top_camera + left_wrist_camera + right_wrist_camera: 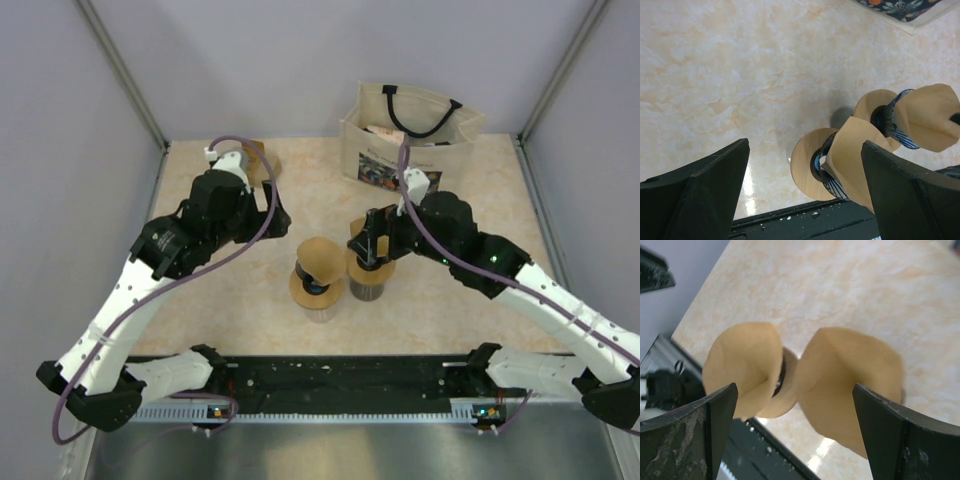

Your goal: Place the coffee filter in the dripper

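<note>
Two drippers stand side by side mid-table, each with a round wooden collar and a brown paper coffee filter in its top. The left dripper carries a folded filter. The right dripper carries another filter. My right gripper hangs open just over the right dripper's filter, which shows between its fingers but untouched. My left gripper is open and empty, to the left of both drippers.
A cream tote bag with black handles stands at the back right. A brown object peeks out behind the left arm. A black rail runs along the near edge. Grey walls close in both sides.
</note>
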`<act>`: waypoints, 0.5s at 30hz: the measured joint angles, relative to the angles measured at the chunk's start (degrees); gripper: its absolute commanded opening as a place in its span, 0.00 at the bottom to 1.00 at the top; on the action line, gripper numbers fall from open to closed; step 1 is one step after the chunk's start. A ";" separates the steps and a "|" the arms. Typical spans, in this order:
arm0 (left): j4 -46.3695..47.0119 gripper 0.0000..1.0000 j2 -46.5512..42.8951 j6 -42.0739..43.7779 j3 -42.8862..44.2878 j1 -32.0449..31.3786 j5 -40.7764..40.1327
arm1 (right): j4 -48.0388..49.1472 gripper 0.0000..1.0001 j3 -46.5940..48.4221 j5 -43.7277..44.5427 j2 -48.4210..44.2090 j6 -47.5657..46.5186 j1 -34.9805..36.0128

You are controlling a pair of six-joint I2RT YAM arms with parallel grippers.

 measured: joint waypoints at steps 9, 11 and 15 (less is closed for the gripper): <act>4.68 0.99 -0.98 0.04 -3.37 16.96 3.08 | -1.27 0.99 4.15 12.92 -1.40 7.69 -25.22; 5.11 0.99 -1.55 -0.20 -4.70 21.00 1.07 | -1.62 0.99 2.89 16.76 -1.64 9.22 -32.17; 5.53 0.99 -3.96 -0.94 -6.91 25.22 -2.47 | -2.86 0.99 -1.03 24.50 -3.91 9.88 -34.40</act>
